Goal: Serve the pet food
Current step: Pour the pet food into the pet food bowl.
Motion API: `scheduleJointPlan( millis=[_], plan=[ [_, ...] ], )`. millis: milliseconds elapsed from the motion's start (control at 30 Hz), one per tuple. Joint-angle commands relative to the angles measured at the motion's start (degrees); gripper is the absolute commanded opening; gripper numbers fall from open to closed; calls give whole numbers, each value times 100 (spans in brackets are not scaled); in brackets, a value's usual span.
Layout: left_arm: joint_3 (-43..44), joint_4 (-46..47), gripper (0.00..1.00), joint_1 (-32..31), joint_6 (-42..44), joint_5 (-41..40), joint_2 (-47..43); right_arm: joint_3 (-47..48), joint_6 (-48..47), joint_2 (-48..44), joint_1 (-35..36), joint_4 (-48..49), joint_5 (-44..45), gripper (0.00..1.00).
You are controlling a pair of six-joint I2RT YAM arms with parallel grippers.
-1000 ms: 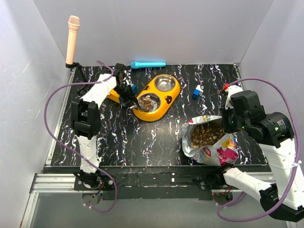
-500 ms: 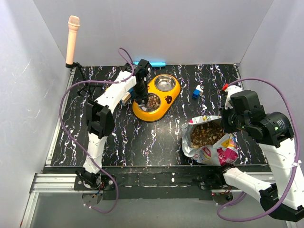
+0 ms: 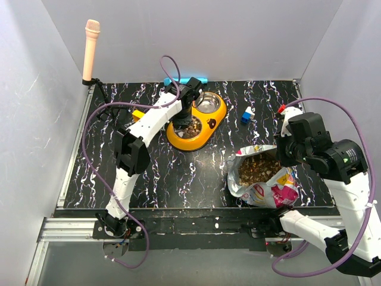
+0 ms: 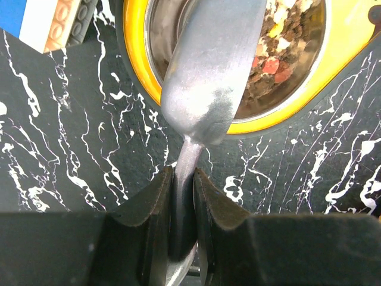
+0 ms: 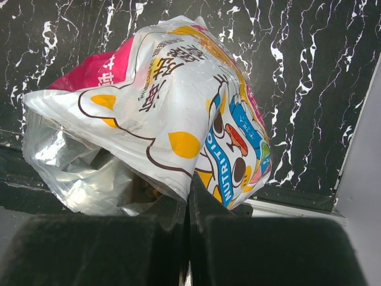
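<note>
1. The left gripper [image 4: 183,179] is clamped on the thin handle of a metal spoon [image 4: 208,77]. The spoon's head lies over the nearer compartment of the yellow double bowl [image 4: 132,47].
2. The pet food [image 4: 286,53] sits in that compartment as a brown heap with some paler and reddish bits. More of it fills the open foil bag [image 5: 178,107], which stands near the front right of the black marbled table [image 3: 161,179], well apart from the bowl.
3. The right gripper [image 5: 189,205] is pinched tight on the bag's upper rim.
4. The bowl's far compartment [image 3: 206,103] shows bare steel.
5. A blue marker [image 3: 186,80] lies against the back wall just behind the bowl. A blue and white toy block [image 3: 246,115] stands between bowl and bag.
6. An orange block [image 3: 137,113] lies left of the bowl, and a peach microphone-shaped thing [image 3: 90,47] stands upright in the far left corner.
7. From above, the left arm and its purple cable [image 3: 89,131] cover the spoon and much of the filled compartment.
8. From the left wrist, the spoon's head hides the middle of the heap. Only one smooth grey face of the spoon shows, so I cannot tell whether it carries pellets.
9. A tan studded block [image 4: 62,21] is cut off at the corner of that view.
10. From the right wrist, only part of the bag's mouth and a little of its contents are in sight.
</note>
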Motion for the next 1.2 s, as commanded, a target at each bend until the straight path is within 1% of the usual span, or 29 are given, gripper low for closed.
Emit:
scheduleJointPlan(
  millis=[0,67,200,367,467,633,967,1100,1167],
  plan=[
    [360,-1417,0,-237,192,-693,-232,766,11,-152,-15,1229,-131,1],
    [255,-1417,0,-308,210,-754,-337,810,20,-144,-23,1202,-131,1],
    [-281,-1425,0,-422,254,-956,-610,819,55,-161,-23,1176,-131,1],
    [-686,-1417,0,-422,307,-1264,-795,837,72,-161,-23,1141,-157,1],
    [-748,-1408,0,-475,333,-1553,-865,889,90,-144,-15,1114,-175,1],
    [-686,-1408,0,-545,421,-1783,-970,951,143,-108,-15,1114,-254,1],
    [-686,-1408,0,-581,456,-1722,-1278,977,195,-3,-23,1132,-307,1],
    [-678,-1417,0,-572,369,-1572,-1384,1012,213,76,-15,1123,-350,1],
    [-651,-1417,0,-563,263,-1362,-1506,1047,213,120,-15,1114,-359,1]
  ],
)
